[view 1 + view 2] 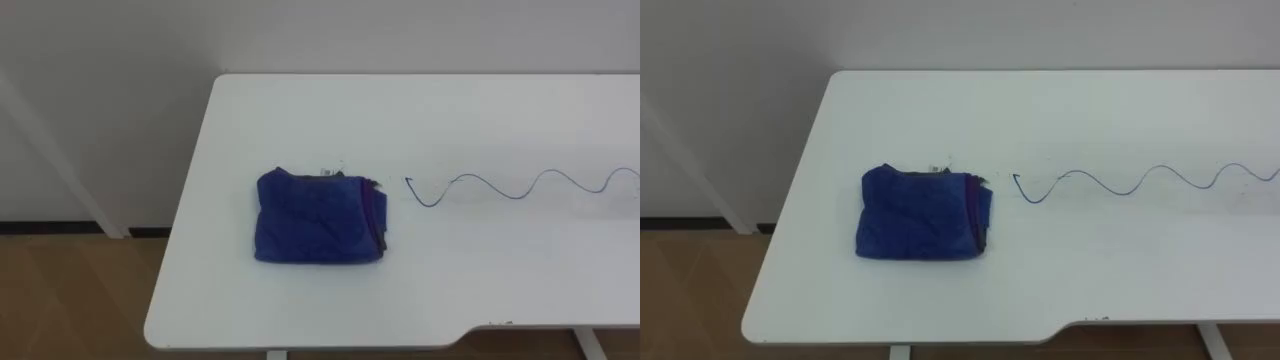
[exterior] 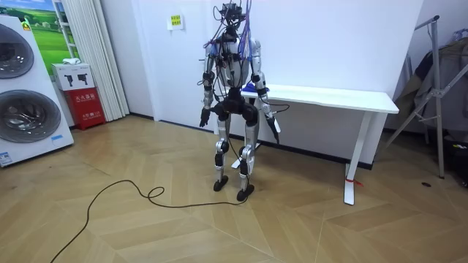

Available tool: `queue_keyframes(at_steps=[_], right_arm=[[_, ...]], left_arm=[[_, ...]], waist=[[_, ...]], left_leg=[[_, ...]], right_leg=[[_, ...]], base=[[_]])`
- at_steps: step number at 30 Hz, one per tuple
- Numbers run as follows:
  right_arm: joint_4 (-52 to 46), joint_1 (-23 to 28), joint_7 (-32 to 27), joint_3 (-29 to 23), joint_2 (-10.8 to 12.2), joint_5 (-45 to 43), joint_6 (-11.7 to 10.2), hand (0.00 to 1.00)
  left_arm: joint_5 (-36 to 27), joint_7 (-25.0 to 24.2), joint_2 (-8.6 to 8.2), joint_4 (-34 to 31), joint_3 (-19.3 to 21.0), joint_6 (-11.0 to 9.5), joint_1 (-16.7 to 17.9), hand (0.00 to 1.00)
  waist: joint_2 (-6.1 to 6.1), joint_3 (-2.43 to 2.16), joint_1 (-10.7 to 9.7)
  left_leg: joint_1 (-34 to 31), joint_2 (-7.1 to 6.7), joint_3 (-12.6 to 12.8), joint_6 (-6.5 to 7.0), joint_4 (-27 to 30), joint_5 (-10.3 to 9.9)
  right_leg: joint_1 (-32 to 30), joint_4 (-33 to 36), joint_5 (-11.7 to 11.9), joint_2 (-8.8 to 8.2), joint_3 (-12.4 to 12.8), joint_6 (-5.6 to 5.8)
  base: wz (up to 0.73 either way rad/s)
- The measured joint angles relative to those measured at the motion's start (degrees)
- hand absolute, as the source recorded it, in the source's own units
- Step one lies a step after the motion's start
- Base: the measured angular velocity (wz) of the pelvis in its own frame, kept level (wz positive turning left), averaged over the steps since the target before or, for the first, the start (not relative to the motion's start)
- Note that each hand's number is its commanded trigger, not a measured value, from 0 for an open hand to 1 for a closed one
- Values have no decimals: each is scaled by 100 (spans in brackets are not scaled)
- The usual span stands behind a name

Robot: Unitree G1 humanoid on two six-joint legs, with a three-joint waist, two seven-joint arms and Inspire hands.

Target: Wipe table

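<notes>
A dark blue cloth (image 1: 318, 218) lies folded on the white counter (image 1: 480, 280), in the part near the counter's left end and somewhat closer to the front edge than to the wall. It is a flat, roughly square bundle. Along its right edge a purple layer shows between the folds. No hand touches it.

Just beside the cloth's right edge, but apart from it, begins a thin blue wavy line (image 1: 470, 177) drawn on the counter. It runs in several waves toward the right side of the eye view.

In the room view the robot stands upright on the wooden floor (image 2: 146, 226) at the end of the counter on the room view's left, with its front toward the wall. Both arms hang down beside the body. The left hand (image 2: 204, 118) is at hip level, away from the counter. The right hand (image 2: 275, 134) hangs lower than the counter top, close to its end. Both hands hold nothing, but how far the fingers are open I cannot tell, they are too small there.

Two washing machines (image 2: 25, 109) stand at the room view's left
</notes>
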Motion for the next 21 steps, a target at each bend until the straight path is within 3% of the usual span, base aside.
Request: queue_keyframes(at_steps=[15, 21], right_arm=[[0, -16, 75, 16, 4, 75, -115, 0], [66, 21, -65, -153, 20, 965, -116, 0]], left_arm=[[-294, 64, -14, 2, 3, -347, -137, 0], [-346, 59, -132, 24, 252, -341, -104, 0]], waist=[[25, 2, 31], [-5, 2, 25]], left_leg=[[27, 15, 32, 0, -18, 0], [20, 10, 28, 0, -31, 0]], right_leg=[[-9, 18, 1, 15, 12, -1], [-13, 1, 0, 10, 13, 0]], base=[[0], [0]])
